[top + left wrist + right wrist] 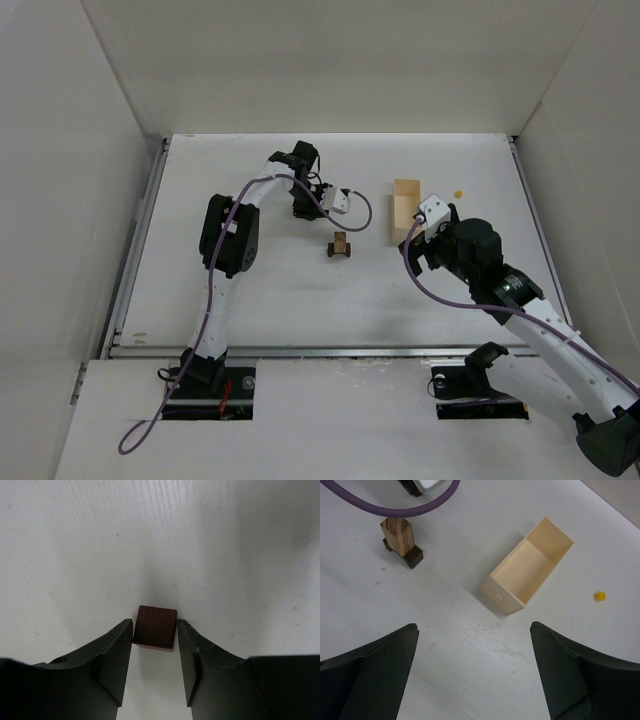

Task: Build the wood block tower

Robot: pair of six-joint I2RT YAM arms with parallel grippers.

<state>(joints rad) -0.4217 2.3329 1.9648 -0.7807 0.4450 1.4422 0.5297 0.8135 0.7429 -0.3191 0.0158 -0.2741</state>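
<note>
The wood block tower (pixel 340 244) is a small upright pale-brown block on dark base pieces; it also shows in the right wrist view (pixel 398 536) at the top left. My left gripper (pixel 300 208) is low at the table, up and left of the tower. In the left wrist view the left gripper (pixel 155 623) has its fingertips against both sides of a dark reddish-brown cube (pixel 155 628), which sits at table level. My right gripper (pixel 418 245) is open and empty over bare table (pixel 474 626), near the box.
A pale cream open box (pixel 405 210) lies right of the tower, also in the right wrist view (pixel 527 567). A tiny yellow bead (pixel 458 192) lies right of the box (pixel 600 596). White walls enclose the table on three sides.
</note>
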